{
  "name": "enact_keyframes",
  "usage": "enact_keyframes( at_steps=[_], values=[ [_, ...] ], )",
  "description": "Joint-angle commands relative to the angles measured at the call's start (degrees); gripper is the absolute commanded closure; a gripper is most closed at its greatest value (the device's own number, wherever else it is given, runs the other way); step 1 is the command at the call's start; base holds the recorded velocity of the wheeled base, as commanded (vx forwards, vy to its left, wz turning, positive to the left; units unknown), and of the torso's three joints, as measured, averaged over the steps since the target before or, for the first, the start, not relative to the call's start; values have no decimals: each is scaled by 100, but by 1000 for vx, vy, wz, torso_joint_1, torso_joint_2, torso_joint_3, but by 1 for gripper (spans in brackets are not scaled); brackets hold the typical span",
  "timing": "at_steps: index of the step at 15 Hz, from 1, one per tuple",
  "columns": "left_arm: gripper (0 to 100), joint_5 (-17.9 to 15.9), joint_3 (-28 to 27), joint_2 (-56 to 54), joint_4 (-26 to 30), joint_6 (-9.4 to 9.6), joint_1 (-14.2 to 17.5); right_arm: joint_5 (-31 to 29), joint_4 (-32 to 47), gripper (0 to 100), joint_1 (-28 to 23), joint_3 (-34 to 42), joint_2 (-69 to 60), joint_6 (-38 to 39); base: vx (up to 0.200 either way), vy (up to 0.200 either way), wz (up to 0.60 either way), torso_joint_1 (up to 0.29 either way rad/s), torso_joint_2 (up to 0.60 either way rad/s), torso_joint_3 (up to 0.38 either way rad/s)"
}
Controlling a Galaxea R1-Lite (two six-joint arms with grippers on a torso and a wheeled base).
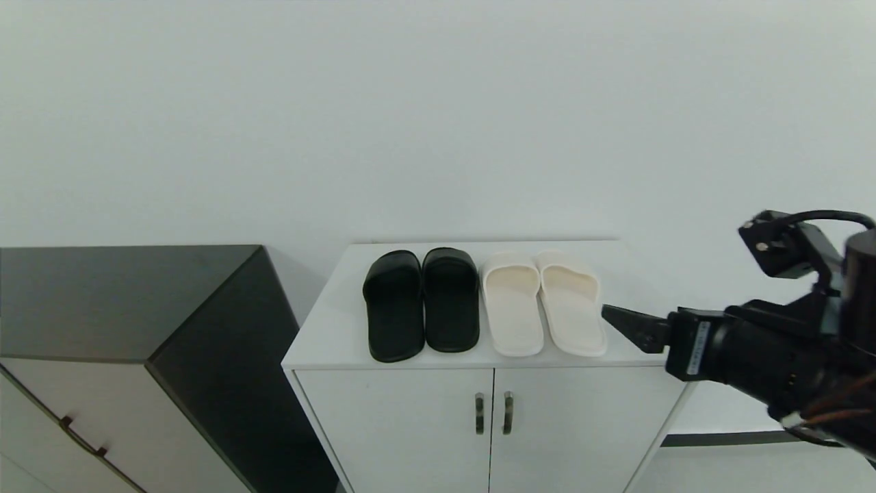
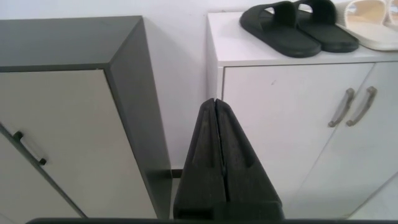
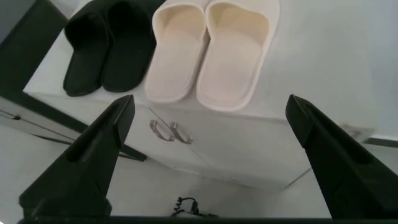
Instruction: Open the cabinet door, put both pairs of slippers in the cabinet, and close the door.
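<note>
White cabinet [image 1: 397, 424] shut, black slippers [image 1: 421, 305] and cream slippers [image 1: 544, 305] atop; right claw [image 3: 210, 106] wide, left claw [image 2: 215, 106] closed.

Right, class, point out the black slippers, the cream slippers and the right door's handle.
black slippers [image 1: 394, 316], head view, footbed of left one.
cream slippers [image 1: 513, 311], head view, footbed of left one.
right door's handle [image 1: 508, 412], head view, mid-bar.
</note>
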Motion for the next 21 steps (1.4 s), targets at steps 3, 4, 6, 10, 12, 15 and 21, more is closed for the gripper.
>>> enact_keyframes(
  at_steps=[3,4,6,10,12,15,21],
  values=[
    [100,3,0,-1,0,1,-1,-306,-219,0,126,-933,1545,-6,0,0,0,0,0,0],
    [100,3,0,-1,9,-8,-1,-306,-351,0,126,-1082,1826,-32,0,0,0,0,0,0],
    [100,-5,0,-1,9,-8,-1,-411,-606,0,56,-1328,2309,-208,0,0,0,0,0,0],
    [100,-5,0,-1,9,-8,-1,-701,-1353,0,-252,-1776,3091,-674,0,0,0,0,0,0],
    [100,-5,0,-1,9,-8,-10,-1044,-1353,0,-401,-2260,3522,-726,0,0,0,0,0,0],
    [100,-5,0,-1,9,-8,-1,-1114,-1318,0,-454,-2699,3900,-744,0,0,0,0,0,0],
    [100,-5,0,-1,9,-8,-1,-1106,-1318,0,-630,-3323,4550,-893,0,0,0,0,0,0]
  ],
)
